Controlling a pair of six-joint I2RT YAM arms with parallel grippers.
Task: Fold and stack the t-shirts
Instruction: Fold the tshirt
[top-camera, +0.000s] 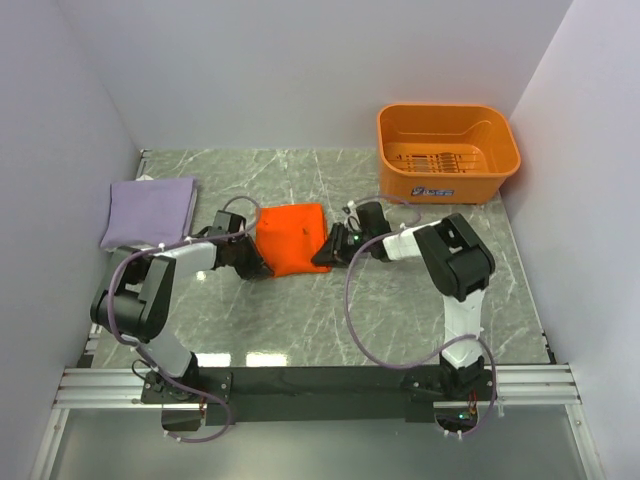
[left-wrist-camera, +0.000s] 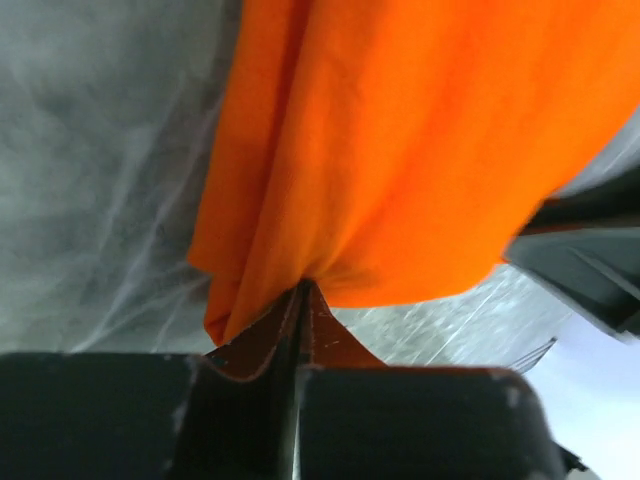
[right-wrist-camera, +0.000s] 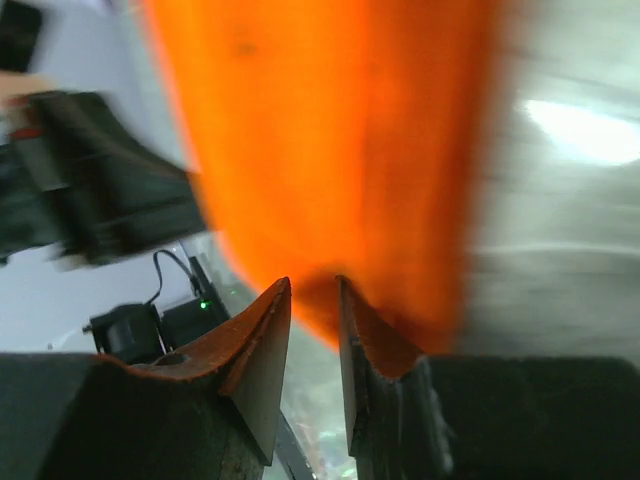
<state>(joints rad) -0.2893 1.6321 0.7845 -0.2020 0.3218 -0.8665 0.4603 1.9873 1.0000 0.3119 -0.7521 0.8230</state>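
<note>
From above, the orange t-shirt (top-camera: 290, 238) lies folded small on the tabletop (top-camera: 300, 330), with the left hand (top-camera: 252, 260) and the right hand (top-camera: 328, 248) at its two sides. The lavender t-shirt (top-camera: 148, 210) lies folded to its left, well apart. In the left wrist view, the left hand (left-wrist-camera: 300, 290) is clamped on the shirt's (left-wrist-camera: 400, 150) edge. In the right wrist view, the right hand's (right-wrist-camera: 313, 290) fingers stand slightly apart at the shirt's (right-wrist-camera: 330, 150) edge, and a grip cannot be told. The step seems to be the last fold. The next move likely needs both hands to open and leave the shirt where it lies.

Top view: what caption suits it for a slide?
Robot's left gripper and right gripper flank the orange shirt; purple shirt lies folded.
</note>
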